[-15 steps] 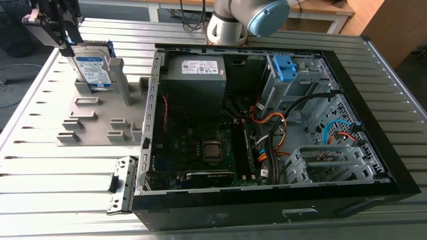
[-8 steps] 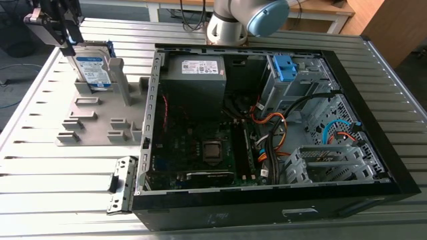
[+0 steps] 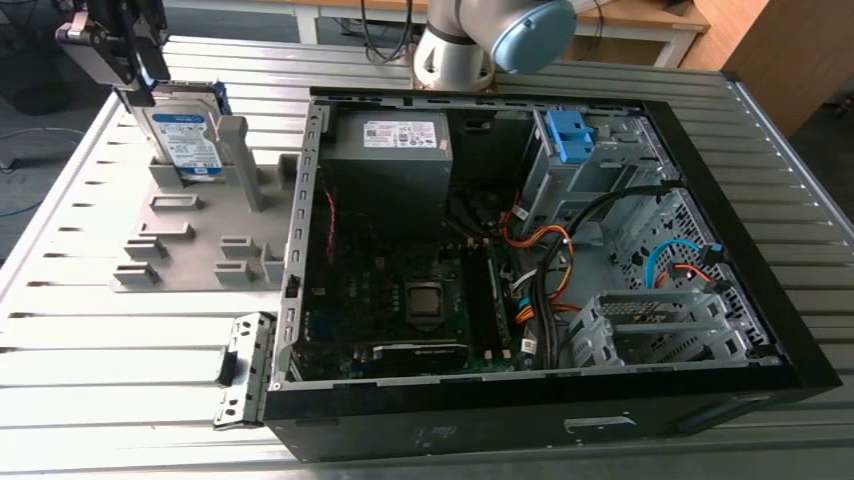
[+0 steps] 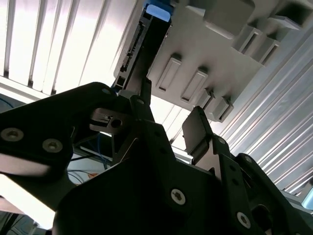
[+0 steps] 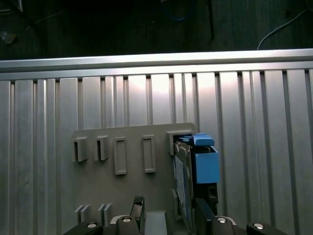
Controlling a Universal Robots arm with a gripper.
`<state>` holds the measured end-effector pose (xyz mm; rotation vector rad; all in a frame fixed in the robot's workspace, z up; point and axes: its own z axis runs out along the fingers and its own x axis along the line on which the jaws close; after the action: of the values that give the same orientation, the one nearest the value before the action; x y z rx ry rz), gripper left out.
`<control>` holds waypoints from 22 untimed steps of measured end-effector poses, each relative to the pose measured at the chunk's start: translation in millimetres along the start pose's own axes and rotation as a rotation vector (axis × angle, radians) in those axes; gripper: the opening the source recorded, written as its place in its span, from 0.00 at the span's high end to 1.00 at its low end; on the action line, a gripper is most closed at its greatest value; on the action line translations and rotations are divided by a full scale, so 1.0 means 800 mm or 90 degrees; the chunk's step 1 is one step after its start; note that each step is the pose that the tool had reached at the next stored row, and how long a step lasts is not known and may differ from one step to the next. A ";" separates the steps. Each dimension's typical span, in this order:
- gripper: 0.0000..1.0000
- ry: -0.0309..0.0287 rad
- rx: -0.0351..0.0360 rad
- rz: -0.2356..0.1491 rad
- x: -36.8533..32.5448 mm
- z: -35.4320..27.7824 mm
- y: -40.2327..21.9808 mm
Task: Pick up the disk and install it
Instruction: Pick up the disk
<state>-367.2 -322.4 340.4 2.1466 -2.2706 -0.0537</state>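
Observation:
The disk (image 3: pixel 187 135), silver with a white-and-blue label and a blue carrier frame, stands on edge in a slot of the grey holder (image 3: pixel 200 245) at the exterior view's left. My gripper (image 3: pixel 130 85) hangs right over its upper end, open, fingertips level with the top edge. In the first wrist view the disk (image 5: pixel 193 169) rises from the holder (image 5: pixel 122 186) towards the gripper (image 5: pixel 170 208), closer to one finger than the other. In the second wrist view one finger (image 4: pixel 143 95) lies against the end of the disk (image 4: pixel 146 44); the other finger (image 4: pixel 196 129) stands well apart.
An open black computer case (image 3: pixel 747 270) lies beside the holder, with a grey power supply box (image 3: pixel 394 150), a blue bracket (image 3: pixel 567 135) in the drive cage and loose cables inside. The arm's base (image 3: pixel 461 50) stands behind it. All rests on a slatted metal table (image 3: pixel 80 340).

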 end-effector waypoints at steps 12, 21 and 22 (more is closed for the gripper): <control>0.47 -0.0192 -0.0010 -0.004 -0.0161 0.0128 0.0112; 0.47 -0.0254 -0.0016 -0.009 -0.0329 0.0206 0.0164; 0.47 -0.0255 -0.0015 -0.009 -0.0347 0.0219 0.0175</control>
<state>-380.2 -293.6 323.7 2.1803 -2.2751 -0.1004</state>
